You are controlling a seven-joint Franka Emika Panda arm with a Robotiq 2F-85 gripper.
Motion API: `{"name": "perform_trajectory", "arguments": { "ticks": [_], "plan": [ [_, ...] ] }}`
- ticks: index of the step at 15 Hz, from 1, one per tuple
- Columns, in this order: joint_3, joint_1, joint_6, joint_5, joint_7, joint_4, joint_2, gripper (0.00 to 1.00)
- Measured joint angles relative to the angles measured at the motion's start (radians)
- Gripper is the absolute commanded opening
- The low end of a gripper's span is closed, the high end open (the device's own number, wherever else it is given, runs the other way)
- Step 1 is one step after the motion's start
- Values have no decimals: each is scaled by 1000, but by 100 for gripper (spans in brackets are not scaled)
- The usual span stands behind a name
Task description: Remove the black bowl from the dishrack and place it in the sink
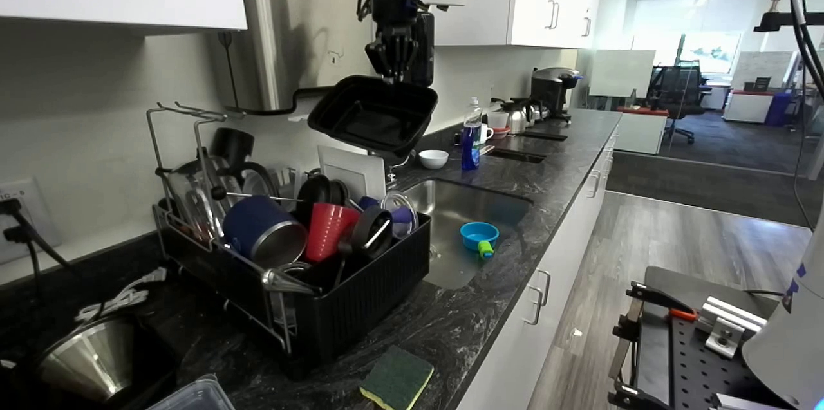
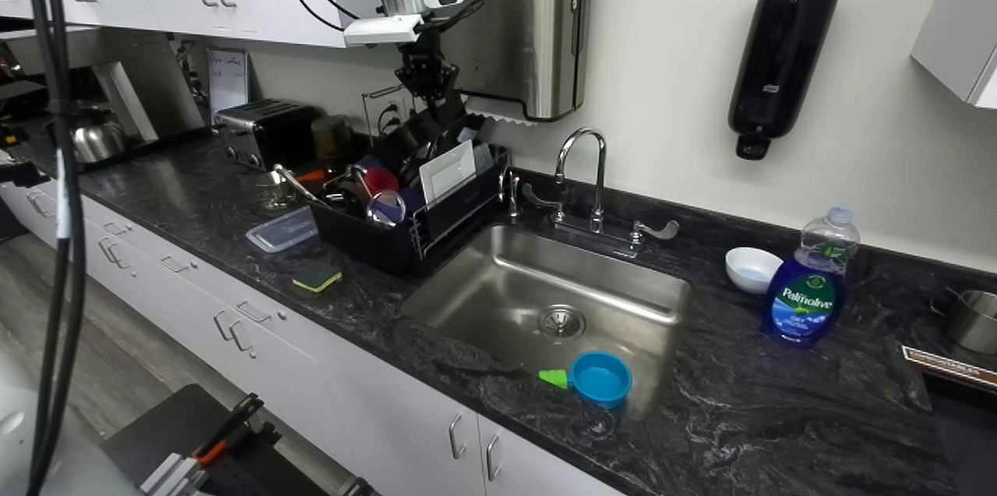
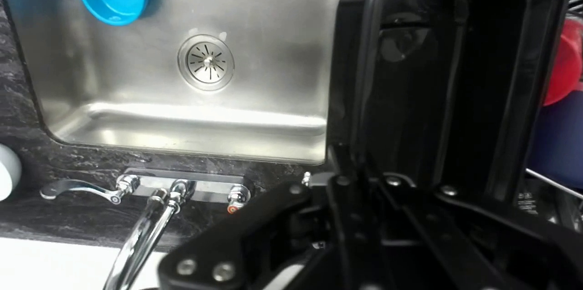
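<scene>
Hanging tilted above the dishrack (image 1: pixel 376 291), on the side nearest the sink (image 2: pixel 483 313): the black bowl (image 1: pixel 370 115), rectangular and deep-walled, mouth turned toward the viewer in an exterior view. The hand (image 1: pixel 391 80) points down from overhead and is clamped on the bowl's rim; the wrist view shows the same grip, fingers together. In an exterior view the bowl's dark outline merges with dark things around it; whether its underside touches any of them, cannot tell.

Below, the rack is packed. A white rectangular dish (image 1: pixel 354 172) stands on edge; a red cup (image 1: pixel 329 231) leans over; a blue tumbler (image 1: pixel 265 233) lies tipped just beside it. More black pieces among them, too jumbled to sort.

Sink, steel, sits next to the rack. Inside: a light-blue cup (image 2: pixel 600 378) with a green handle (image 2: pixel 554 378), apart from the drain (image 2: pixel 561 322). Chrome faucet (image 2: pixel 600 169) at the back edge.

Worktop (image 2: pixel 857 402) dark, marbled. A green-and-yellow sponge (image 1: pixel 397 374) lies flat in front of the rack. Across the sink, a white bowl (image 2: pixel 748 270) and an upright soap bottle (image 2: pixel 802 297). Toaster (image 2: pixel 269 130) on the rack's opposite side.
</scene>
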Motion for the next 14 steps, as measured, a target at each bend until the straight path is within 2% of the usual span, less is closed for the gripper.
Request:
{"name": "perform_trajectory", "arguments": {
  "ticks": [7,14],
  "plan": [
    [-46,-65,-56,80,0,-27,-7,2],
    [-81,-107,-57,122,-1,-78,-8,2]
  ]
}}
